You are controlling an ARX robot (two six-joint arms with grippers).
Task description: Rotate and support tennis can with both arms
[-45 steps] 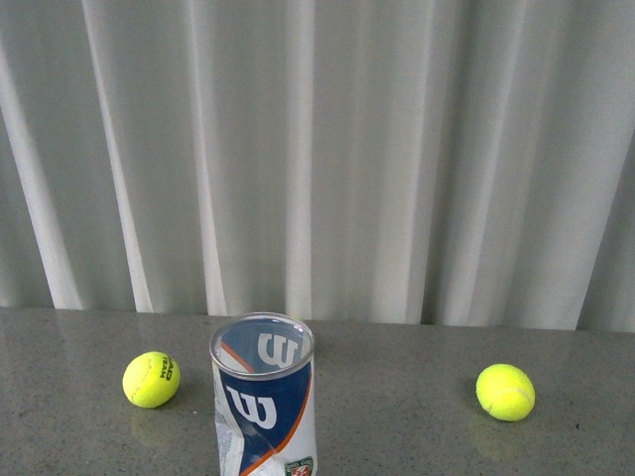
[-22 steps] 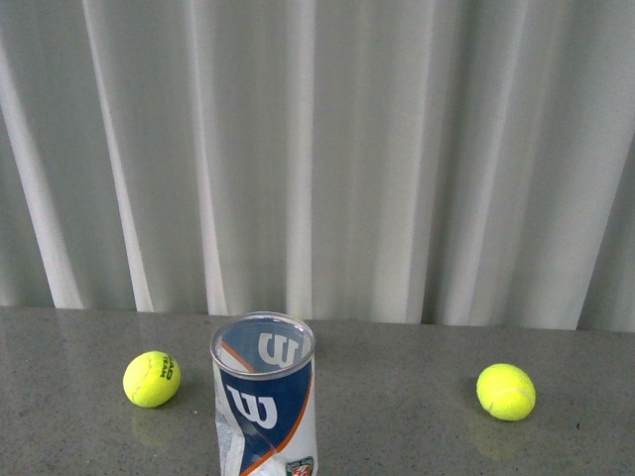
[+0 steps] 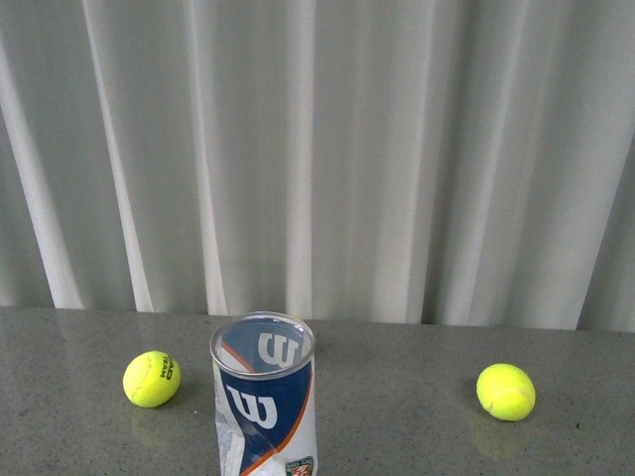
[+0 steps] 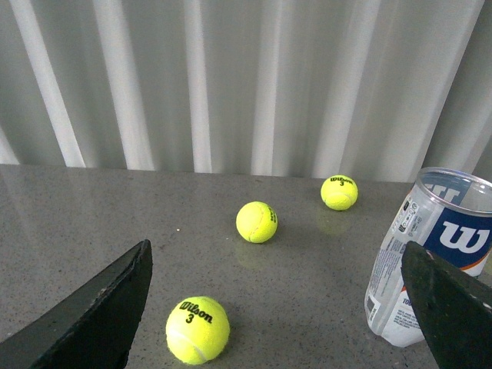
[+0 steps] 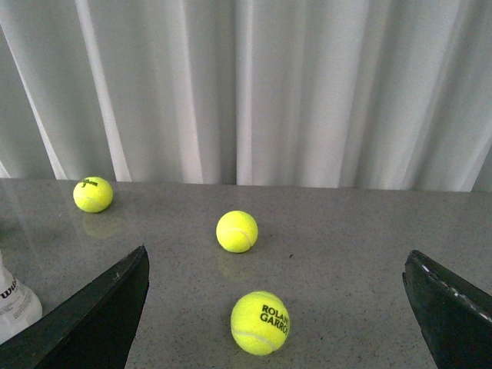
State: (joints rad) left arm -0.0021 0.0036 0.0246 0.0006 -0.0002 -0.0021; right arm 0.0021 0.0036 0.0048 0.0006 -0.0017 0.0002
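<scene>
The tennis can (image 3: pixel 265 402) stands upright near the table's front edge in the front view, open top with a silver rim, navy and white Wilson label, its wall dented. Neither arm shows in the front view. In the left wrist view the can (image 4: pixel 423 257) stands beside one finger (image 4: pixel 453 304), partly behind it. My left gripper (image 4: pixel 280 307) is open and empty, with a tennis ball (image 4: pixel 197 330) between its jaws. My right gripper (image 5: pixel 277 311) is open and empty, with a ball (image 5: pixel 260 322) between its jaws. Only a white edge of the can (image 5: pixel 11 301) shows there.
Yellow-green tennis balls lie on the grey table: one left of the can (image 3: pixel 151 379), one to the right (image 3: pixel 505 392). More balls show in the wrist views (image 4: pixel 257 222) (image 4: pixel 339 192) (image 5: pixel 237 231) (image 5: pixel 92 194). A white pleated curtain (image 3: pixel 317 149) hangs behind the table.
</scene>
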